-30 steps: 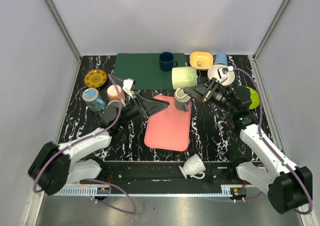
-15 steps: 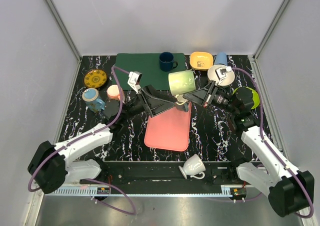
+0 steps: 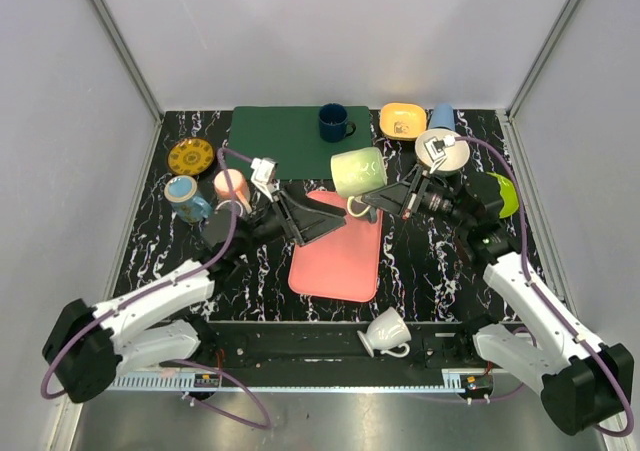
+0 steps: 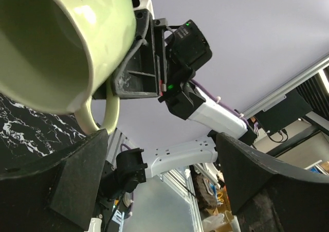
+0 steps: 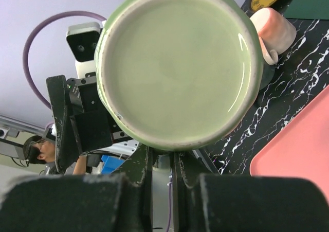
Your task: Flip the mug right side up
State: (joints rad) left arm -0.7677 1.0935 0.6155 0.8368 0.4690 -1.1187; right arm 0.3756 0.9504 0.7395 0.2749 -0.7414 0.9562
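Observation:
The mug (image 3: 358, 171) is light green and hangs tilted in the air over the far end of the pink mat (image 3: 340, 256). My right gripper (image 3: 377, 200) is shut on its handle (image 3: 355, 207). The right wrist view faces the mug's round underside (image 5: 175, 62), with the right gripper (image 5: 172, 165) just below it. In the left wrist view the mug (image 4: 51, 47) shows its open mouth at upper left, handle (image 4: 105, 116) hanging down. My left gripper (image 3: 325, 216) stands open just left of and below the mug, touching nothing; in its own view the left gripper (image 4: 162, 155) has only empty space between its fingers.
A dark blue mug (image 3: 335, 121) stands on the green mat (image 3: 280, 141). A yellow bowl (image 3: 402, 121), blue cup (image 3: 442, 116) and lime bowl (image 3: 507, 193) sit at the back right. A yellow plate (image 3: 191, 156), blue mug (image 3: 187, 199) and pink cup (image 3: 232, 186) sit left. A white mug (image 3: 385, 331) lies near the front rail.
The right gripper has shifted the mug slightly left and tipped it further. The left gripper reached toward the mug, then drew back a little; its jaws have narrowed slightly.

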